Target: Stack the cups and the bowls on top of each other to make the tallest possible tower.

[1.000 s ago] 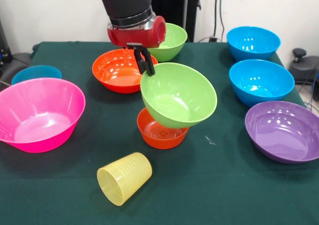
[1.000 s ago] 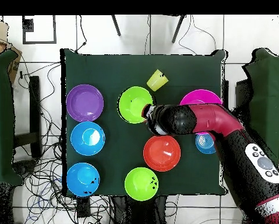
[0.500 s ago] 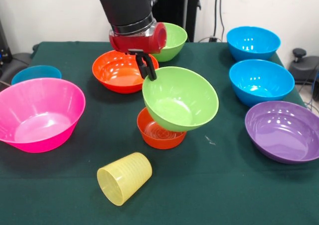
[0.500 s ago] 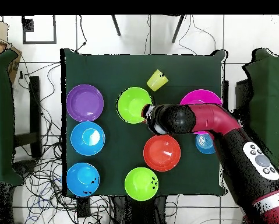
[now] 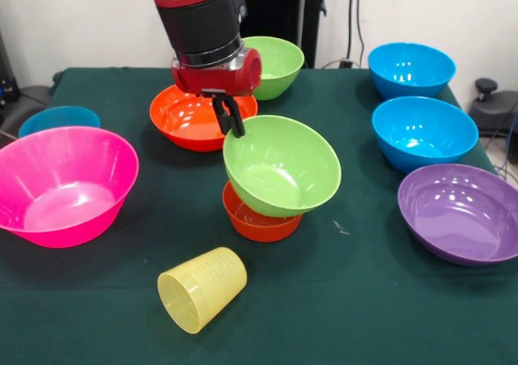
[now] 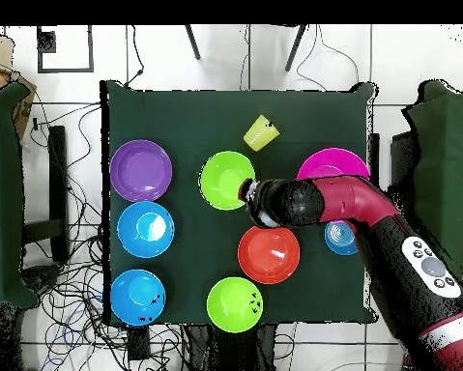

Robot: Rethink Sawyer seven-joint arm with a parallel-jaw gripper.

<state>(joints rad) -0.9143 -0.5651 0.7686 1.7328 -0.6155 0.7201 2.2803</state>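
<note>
The gripper (image 5: 228, 125) has the lime green bowl (image 5: 282, 165) pinched by its far rim, and the bowl hangs tilted, its bottom resting on or just over the small orange bowl (image 5: 257, 215) near the middle of the table (image 5: 388, 300). To seat it well, I'd level the bowl and centre it over the orange one before letting go; released tilted, it would likely slide off. The yellow cup (image 5: 202, 288) lies on its side by the table's near edge, the pink bowl (image 5: 61, 184) at one end.
</note>
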